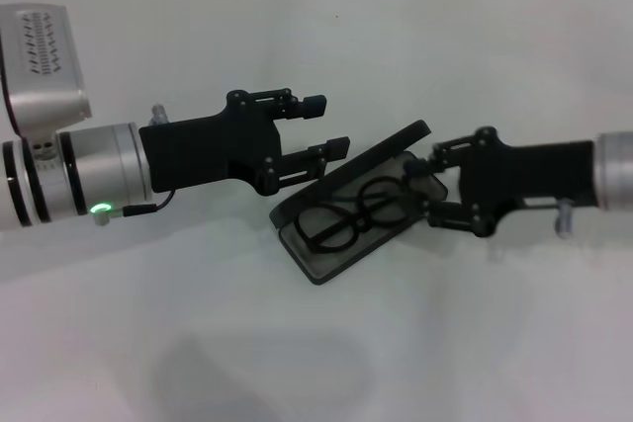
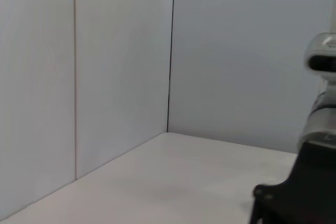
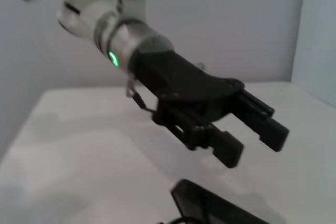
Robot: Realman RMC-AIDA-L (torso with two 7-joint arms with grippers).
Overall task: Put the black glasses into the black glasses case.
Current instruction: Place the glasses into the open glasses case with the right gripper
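Note:
The black glasses case [image 1: 318, 266] lies open at the table's middle, its lid [image 1: 391, 148] raised along the far side. The black glasses [image 1: 356, 211] lie folded inside it on the grey lining. My right gripper [image 1: 428, 189] is open at the case's right end, its fingertips over that end, close to the glasses. My left gripper [image 1: 332, 126] is open and empty, hovering just left of and behind the raised lid. The right wrist view shows the left gripper [image 3: 255, 144] open above an edge of the case [image 3: 210, 208].
The white table [image 1: 198, 343] runs to a white wall at the back. The left wrist view shows the wall corner [image 2: 170, 51] and part of the right arm [image 2: 315, 182].

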